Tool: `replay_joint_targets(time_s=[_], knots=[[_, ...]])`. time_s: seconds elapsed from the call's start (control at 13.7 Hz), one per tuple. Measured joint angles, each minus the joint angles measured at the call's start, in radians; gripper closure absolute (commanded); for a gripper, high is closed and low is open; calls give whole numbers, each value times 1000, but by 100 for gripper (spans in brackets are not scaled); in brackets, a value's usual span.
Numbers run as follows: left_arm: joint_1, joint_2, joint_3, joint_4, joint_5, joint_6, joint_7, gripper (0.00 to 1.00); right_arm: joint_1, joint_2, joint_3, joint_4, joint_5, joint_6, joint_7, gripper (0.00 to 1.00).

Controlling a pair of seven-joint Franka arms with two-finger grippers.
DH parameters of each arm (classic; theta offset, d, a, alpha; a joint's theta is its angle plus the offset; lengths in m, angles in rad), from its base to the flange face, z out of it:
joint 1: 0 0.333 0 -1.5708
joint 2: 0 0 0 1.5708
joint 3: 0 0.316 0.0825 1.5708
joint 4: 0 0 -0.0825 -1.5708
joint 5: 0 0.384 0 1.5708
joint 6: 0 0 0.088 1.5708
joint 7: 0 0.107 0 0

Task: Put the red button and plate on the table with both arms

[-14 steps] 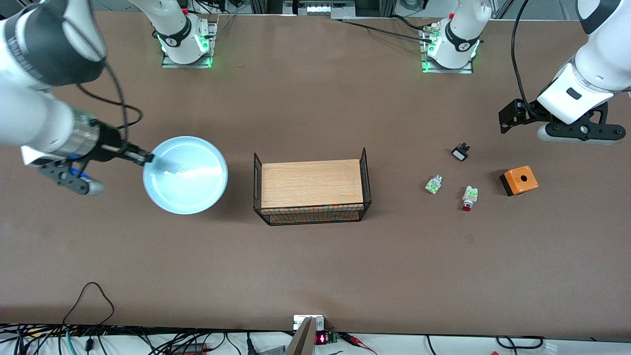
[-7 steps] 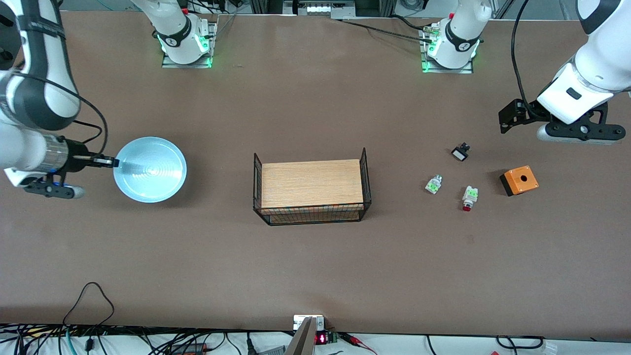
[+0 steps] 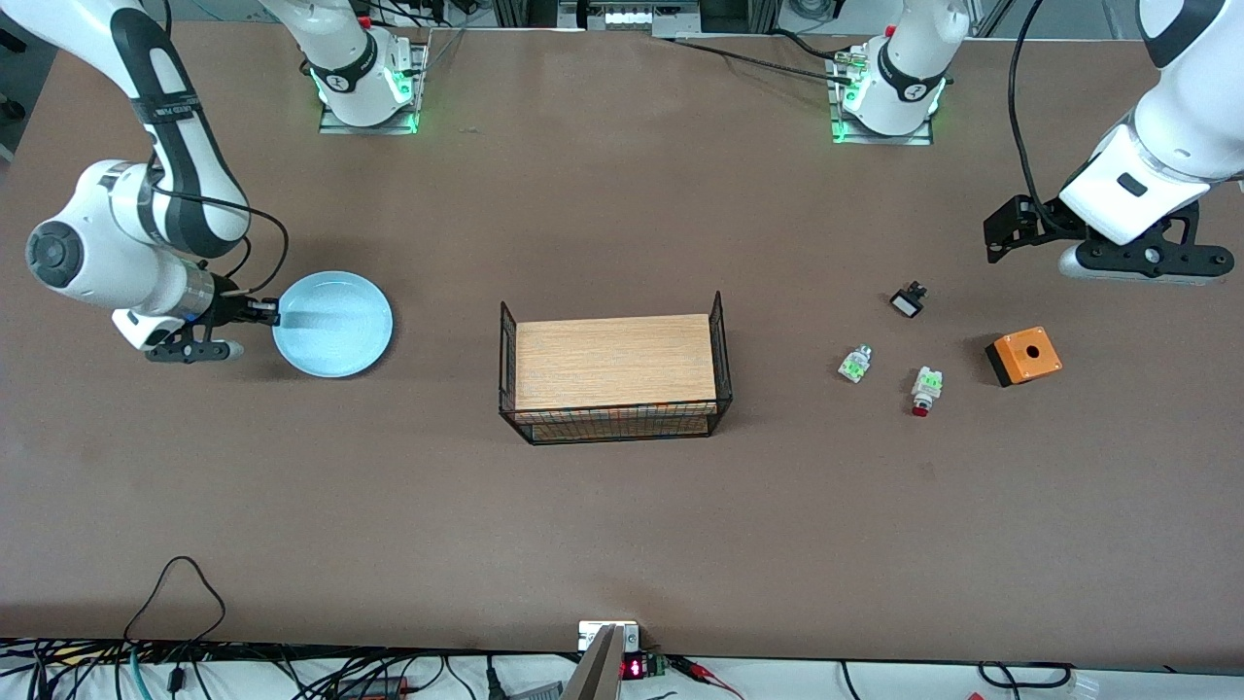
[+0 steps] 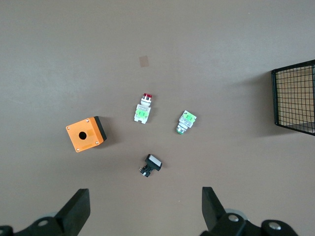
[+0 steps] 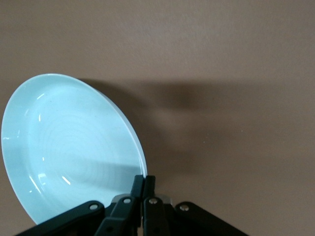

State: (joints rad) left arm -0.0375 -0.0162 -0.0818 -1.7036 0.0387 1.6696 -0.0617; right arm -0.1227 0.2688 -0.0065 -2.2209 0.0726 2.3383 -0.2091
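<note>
My right gripper (image 3: 270, 313) is shut on the rim of the pale blue plate (image 3: 332, 324) and holds it tilted, low over the brown table (image 3: 622, 525) at the right arm's end. In the right wrist view the fingers (image 5: 138, 186) pinch the plate's (image 5: 69, 147) edge, and its shadow falls on the table. The red button (image 3: 924, 389) lies on the table at the left arm's end; it also shows in the left wrist view (image 4: 143, 108). My left gripper (image 3: 1132, 262) hangs open and empty above that end, its jaws (image 4: 142, 211) wide apart.
Beside the red button lie a white-green piece without red (image 3: 854, 364), a small black-and-white piece (image 3: 908, 300) and an orange box (image 3: 1023, 356). A wooden board with black mesh sides (image 3: 614, 374) stands mid-table. Cables run along the front edge.
My right arm has lowered the plate toward the table, swinging it out toward its end and partly back. The left arm and the small parts have not moved.
</note>
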Motion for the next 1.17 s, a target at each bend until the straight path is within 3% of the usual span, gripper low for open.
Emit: replay_joint_targets(time_s=[0.07,0.22,0.44,0.58,0.88,1.17], knots=[[0,0,2,0,0,0,2,0,-1,0,1,-23,0,29,-11,97],[0,0,2,0,0,0,4,0,-3,1,2,-46,0,58,-33,1],[0,0,3,0,0,0,5,0,-6,-12,5,-30,2,14,-24,0],[0,0,3,0,0,-1,5,0,-5,-44,14,40,2,-129,37,0],[1,0,5,0,0,-5,7,0,53,-101,37,308,3,-464,190,0],[2,0,6,0,0,-6,8,0,153,-108,41,565,3,-645,343,0]])
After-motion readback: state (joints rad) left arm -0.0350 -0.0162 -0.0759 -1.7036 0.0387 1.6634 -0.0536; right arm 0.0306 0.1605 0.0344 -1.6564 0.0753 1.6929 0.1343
